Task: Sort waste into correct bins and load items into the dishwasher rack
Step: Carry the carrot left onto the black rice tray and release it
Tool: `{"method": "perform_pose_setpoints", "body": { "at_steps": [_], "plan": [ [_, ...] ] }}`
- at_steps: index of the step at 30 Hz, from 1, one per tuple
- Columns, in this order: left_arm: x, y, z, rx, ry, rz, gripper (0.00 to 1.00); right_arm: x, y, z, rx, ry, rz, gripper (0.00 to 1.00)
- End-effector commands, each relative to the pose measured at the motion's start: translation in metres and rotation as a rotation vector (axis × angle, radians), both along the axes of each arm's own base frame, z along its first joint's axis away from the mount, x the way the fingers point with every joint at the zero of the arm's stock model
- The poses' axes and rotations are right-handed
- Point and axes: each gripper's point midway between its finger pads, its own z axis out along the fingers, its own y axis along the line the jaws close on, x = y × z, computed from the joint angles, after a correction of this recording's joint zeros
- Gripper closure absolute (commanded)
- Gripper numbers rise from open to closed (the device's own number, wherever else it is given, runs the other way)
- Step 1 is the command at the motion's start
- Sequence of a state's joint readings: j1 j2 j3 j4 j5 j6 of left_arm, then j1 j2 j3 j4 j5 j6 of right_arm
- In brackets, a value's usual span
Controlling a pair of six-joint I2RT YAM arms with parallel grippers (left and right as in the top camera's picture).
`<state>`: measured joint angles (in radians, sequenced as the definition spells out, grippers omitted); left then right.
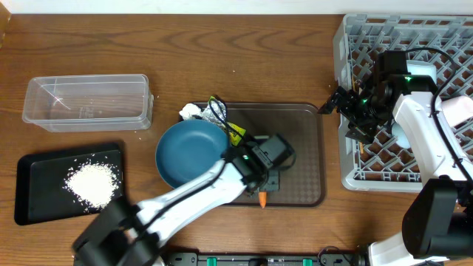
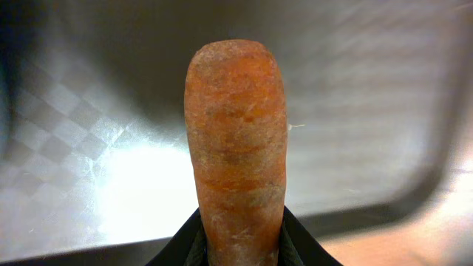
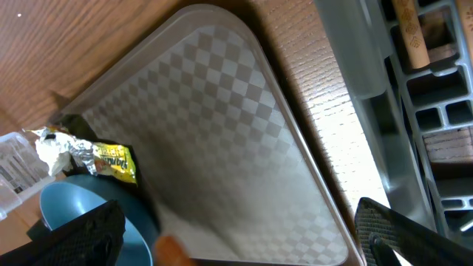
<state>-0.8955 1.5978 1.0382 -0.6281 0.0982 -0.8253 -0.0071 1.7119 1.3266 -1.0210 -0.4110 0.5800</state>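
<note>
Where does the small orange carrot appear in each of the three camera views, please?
Overhead: the carrot pokes out at the front edge of the brown tray.
Left wrist: the carrot fills the centre, with the brown tray behind it.
Right wrist: only an orange sliver at the bottom edge, probably the carrot, over the brown tray.
Shared landmark: the brown tray's checkered surface.

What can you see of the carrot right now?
The carrot is a short, stubby orange piece with a rounded end. Its skin is matt and faintly streaked with pale scuffs. The left gripper grips it, with dark fingers pressing both sides of its lower end, and the free end points away from the wrist camera. From overhead, it pokes out at the near edge of the brown tray. It is lifted off the tray.
</note>
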Motion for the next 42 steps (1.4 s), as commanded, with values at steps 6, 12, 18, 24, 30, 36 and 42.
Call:
{"method": "perform_pose_setpoints", "body": {
  "at_steps": [6, 12, 18, 24, 30, 36, 42],
  "plan": [
    [0.046, 0.071, 0.090, -0.059, -0.198, 0.205, 0.73, -0.001, 0.006, 0.000, -0.006, -0.006, 0.034, 0.01],
    [0.064, 0.169, 0.116, -0.003, -0.254, 0.501, 0.72, -0.001, 0.006, 0.000, -0.006, -0.006, 0.034, 0.01],
    [0.072, 0.271, 0.119, 0.092, -0.267, 0.829, 0.69, -0.001, 0.006, 0.000, -0.006, -0.006, 0.034, 0.01],
    [0.061, 0.350, 0.103, 0.164, -0.192, 1.093, 0.69, -0.001, 0.006, 0.000, -0.006, -0.007, 0.034, 0.01],
    [0.039, 0.410, 0.078, 0.212, -0.074, 1.312, 0.69, -0.001, 0.006, 0.000, -0.006, -0.006, 0.034, 0.01],
    [0.022, 0.449, 0.045, 0.238, 0.052, 1.450, 0.69, -0.001, 0.006, 0.000, -0.006, -0.006, 0.034, 0.01],
    [0.025, 0.477, 0.023, 0.263, 0.067, 1.446, 0.69, -0.001, 0.006, 0.000, -0.006, -0.007, 0.034, 0.01]
  ]
}}
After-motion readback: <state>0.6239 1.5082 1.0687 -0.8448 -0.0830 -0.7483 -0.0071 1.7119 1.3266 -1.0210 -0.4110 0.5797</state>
